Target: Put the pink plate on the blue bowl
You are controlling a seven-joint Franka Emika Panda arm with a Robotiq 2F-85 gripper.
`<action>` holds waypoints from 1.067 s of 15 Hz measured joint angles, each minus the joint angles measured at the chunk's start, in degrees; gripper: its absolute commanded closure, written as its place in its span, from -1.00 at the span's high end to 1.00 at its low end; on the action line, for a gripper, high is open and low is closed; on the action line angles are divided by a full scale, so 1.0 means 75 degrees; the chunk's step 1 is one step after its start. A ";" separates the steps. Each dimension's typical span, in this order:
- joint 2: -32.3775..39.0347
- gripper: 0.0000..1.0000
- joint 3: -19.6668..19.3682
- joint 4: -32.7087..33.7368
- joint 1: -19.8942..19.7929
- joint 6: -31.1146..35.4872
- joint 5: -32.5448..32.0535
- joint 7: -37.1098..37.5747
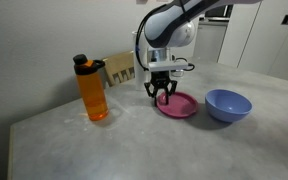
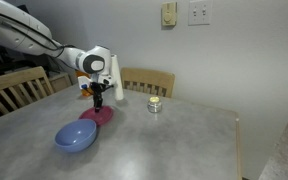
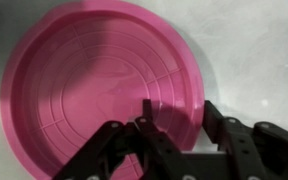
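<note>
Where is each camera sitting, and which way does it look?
An exterior view: beside the table, looking across at the orange bottle, pink plate and blue bowl; shows arm and claw.
An exterior view: blue bowl nearest, looking toward the chairs; shows arm and claw.
Wrist view: on the wrist, looking down onto the pink plate; shows only the claw.
Shared: both exterior views show pink plate, blue bowl and claw.

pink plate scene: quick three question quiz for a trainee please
1. True or false: the round magenta-pink plastic plate already sits on the round periwinkle-blue plastic bowl.
2. Which stands tallest on the grey table? A) the orange plastic bottle B) the bowl C) the plate
3. Fill in: the pincer is at the plate's rim with its jaws ___.
Key: 1 false, the plate lies on the table beside the bowl; 2 A; 3 open.
</note>
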 measured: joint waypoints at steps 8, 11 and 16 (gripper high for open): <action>0.0042 -0.94 0.0001 0.0167 -0.0025 -0.0030 0.0057 0.0000; 0.0010 -0.94 0.0016 0.0321 0.0023 -0.0118 0.0053 -0.0174; -0.0349 -0.94 0.0042 0.1167 0.0432 -0.1897 -0.0258 -0.0480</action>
